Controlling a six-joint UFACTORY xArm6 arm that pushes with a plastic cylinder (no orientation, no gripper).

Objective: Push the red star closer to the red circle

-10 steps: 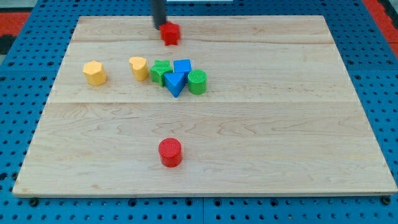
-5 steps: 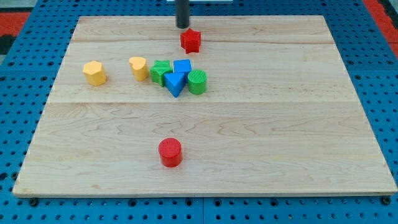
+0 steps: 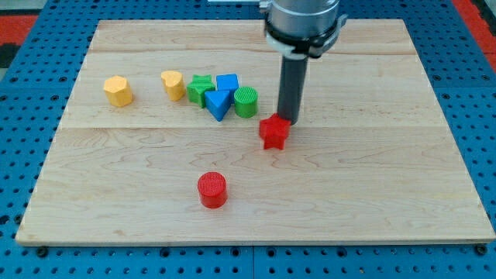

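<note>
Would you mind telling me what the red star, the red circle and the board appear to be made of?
Red star: probably matte plastic, uniform colour. Red circle: likely 3D-printed plastic, with fine ribbing on its side. Board: pale wood, showing grain lines and plank seams. My tip touches the star's upper right.

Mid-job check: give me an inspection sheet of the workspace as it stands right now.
Surface: wooden board, flat.
Job's things: red star near centre; red circle toward the view's bottom-left of it, apart.
Clutter: two yellow blocks; green block, blue cube, blue triangle and green cylinder clustered at the view's upper left of the star.
Grippers: none; my tip at the star's upper right edge.
Cables: nothing seen.
Surroundings: blue pegboard around the board.
</note>
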